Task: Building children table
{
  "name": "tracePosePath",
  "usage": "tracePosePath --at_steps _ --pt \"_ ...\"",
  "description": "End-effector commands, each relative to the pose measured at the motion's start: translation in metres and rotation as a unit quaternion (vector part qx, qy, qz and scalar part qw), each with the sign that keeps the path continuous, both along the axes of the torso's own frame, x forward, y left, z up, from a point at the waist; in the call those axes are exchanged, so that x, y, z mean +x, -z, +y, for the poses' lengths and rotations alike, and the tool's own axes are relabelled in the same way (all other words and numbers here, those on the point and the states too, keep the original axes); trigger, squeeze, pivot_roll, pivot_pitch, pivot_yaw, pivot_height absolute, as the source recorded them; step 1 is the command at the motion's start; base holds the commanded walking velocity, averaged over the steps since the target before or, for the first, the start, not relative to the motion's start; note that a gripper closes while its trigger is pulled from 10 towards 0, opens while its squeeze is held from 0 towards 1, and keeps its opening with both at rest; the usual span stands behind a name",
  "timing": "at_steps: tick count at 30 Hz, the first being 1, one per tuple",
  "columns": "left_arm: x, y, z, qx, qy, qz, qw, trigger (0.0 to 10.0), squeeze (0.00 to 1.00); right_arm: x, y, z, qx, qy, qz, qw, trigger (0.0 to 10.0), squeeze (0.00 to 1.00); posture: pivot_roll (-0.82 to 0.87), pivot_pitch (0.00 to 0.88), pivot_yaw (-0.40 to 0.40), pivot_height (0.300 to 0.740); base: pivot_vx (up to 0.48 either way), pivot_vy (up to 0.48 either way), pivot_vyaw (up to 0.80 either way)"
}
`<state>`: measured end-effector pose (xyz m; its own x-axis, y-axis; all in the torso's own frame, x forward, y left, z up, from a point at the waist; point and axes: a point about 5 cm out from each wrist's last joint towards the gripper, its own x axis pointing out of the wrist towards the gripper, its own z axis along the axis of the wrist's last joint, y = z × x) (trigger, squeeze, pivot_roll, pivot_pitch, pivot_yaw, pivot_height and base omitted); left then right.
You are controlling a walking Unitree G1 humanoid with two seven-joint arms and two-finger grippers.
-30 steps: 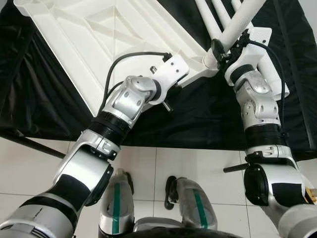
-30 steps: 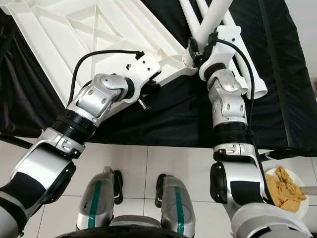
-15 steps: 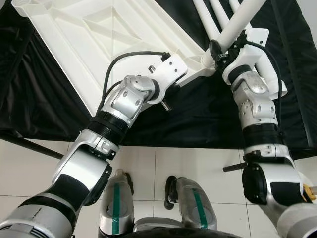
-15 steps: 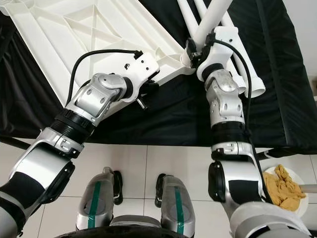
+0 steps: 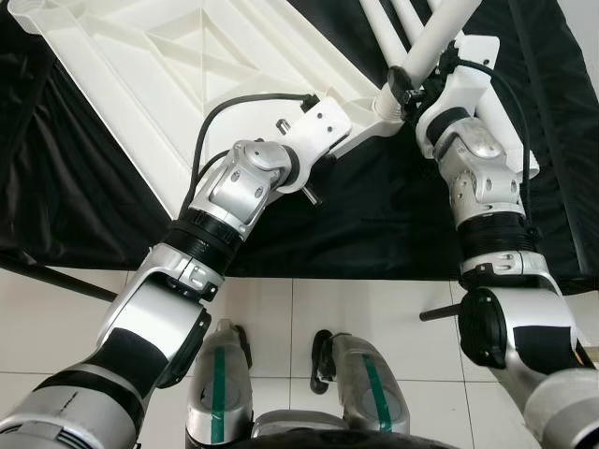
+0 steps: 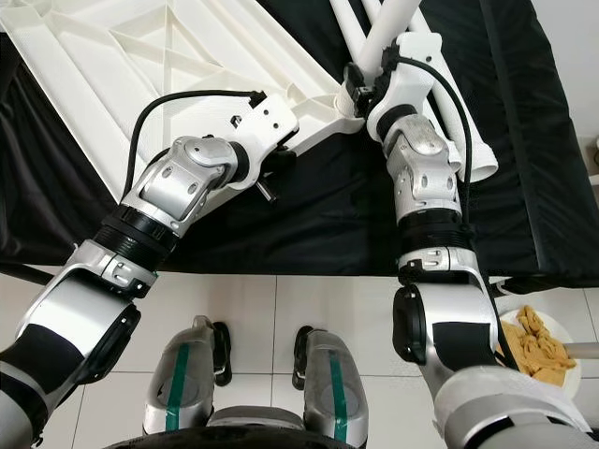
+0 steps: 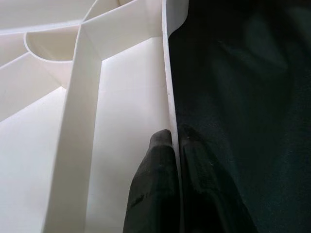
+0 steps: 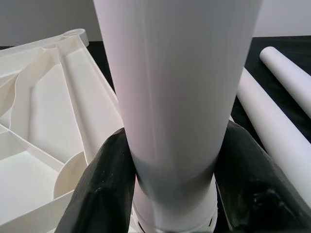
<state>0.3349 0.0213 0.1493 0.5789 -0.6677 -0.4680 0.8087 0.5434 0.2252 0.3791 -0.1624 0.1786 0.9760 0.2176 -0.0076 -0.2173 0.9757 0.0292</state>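
The white tabletop [image 5: 187,65] lies upside down on black cloth, its ribbed underside showing. My left gripper [image 7: 174,138] is shut on the thin rim [image 7: 167,73] of the tabletop near its closest corner. My right gripper [image 8: 175,170] is shut on a white table leg [image 8: 175,73], one black finger [image 8: 104,184] on each side of the tube. The held leg [image 5: 440,37] stands tilted, its lower end at the round socket [image 5: 388,98] of that same corner.
More white legs [image 6: 468,131] lie on the cloth [image 5: 374,215] to the right of the tabletop. The clothed table's front edge runs just before my body, with white floor tiles [image 5: 374,309] below. A round white container with a crumpled yellow-brown cloth sits low at the right.
Both arms have pushed a little farther away from me, carrying the tabletop corner and the held leg along. Both grips are unchanged.
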Motion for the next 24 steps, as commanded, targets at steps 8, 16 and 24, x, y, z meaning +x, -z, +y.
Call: tracePosePath --at_steps 8,16,24 --pt "-0.003 -0.012 -0.006 -0.006 0.017 -0.033 0.999 10.0 0.0 0.005 0.025 0.004 -0.003 0.002 0.088 0.996 10.0 0.0 0.05 0.077 -0.009 0.74 0.0 0.0 0.0" --pt "-0.006 -0.011 -0.008 -0.006 0.022 -0.034 0.999 10.0 0.0 0.015 0.018 0.003 -0.001 0.005 0.108 0.994 10.0 0.0 0.05 0.075 -0.01 0.74 0.0 0.0 0.0" --pt "-0.005 -0.012 -0.008 -0.008 0.02 -0.036 0.999 10.0 0.0 0.019 0.019 0.007 0.004 0.001 0.12 0.993 10.0 0.0 0.06 0.074 -0.018 0.74 0.0 0.0 0.0"
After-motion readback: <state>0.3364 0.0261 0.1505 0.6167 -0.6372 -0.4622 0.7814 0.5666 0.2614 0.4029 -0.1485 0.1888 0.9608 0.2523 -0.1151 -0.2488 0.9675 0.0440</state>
